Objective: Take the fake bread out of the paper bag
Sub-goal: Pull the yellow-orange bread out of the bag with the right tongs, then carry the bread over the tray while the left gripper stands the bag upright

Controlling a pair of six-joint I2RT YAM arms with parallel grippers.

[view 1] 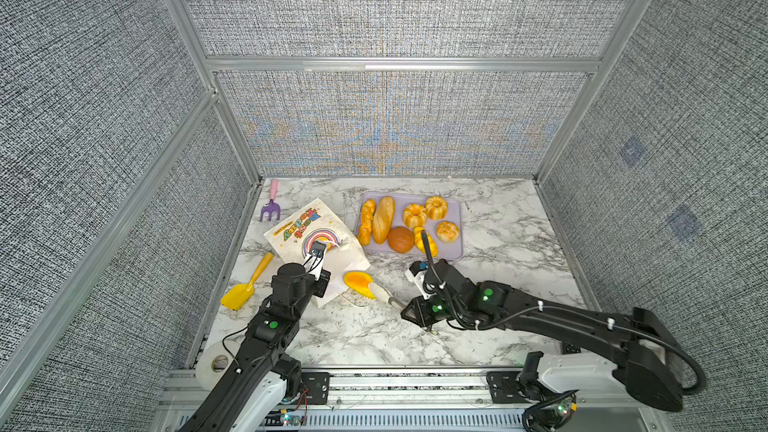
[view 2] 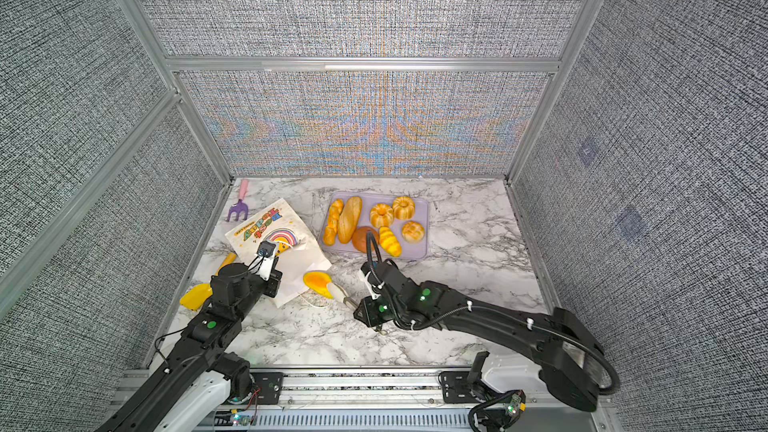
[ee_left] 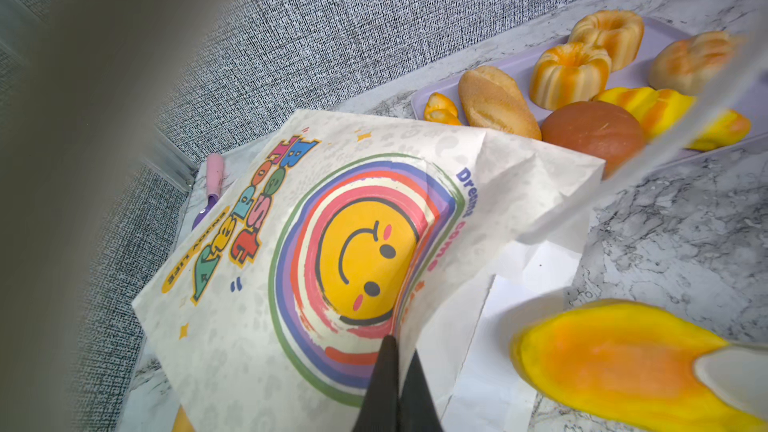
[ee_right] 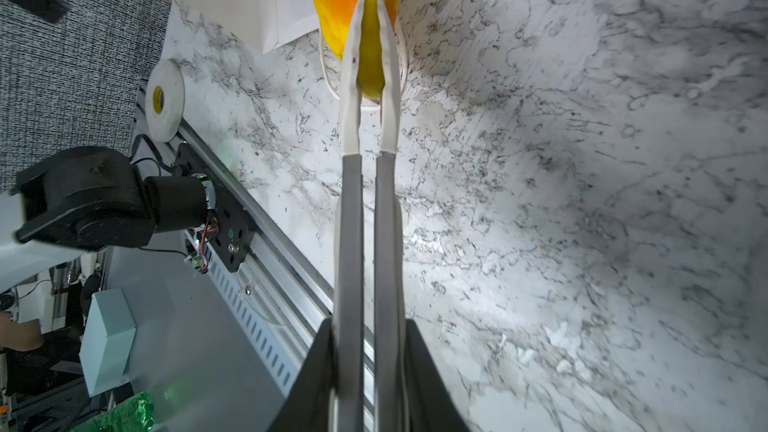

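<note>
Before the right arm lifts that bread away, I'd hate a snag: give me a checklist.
1. Right gripper, jaws shut on the tongs holding the orange bread: ok.
2. Left gripper pinching the paper bag: ok.
3. Bread outside the bag's mouth: ok.
4. Cord handle free of the bread: cannot tell.
5. Bare spot on the tray: ok.
</note>
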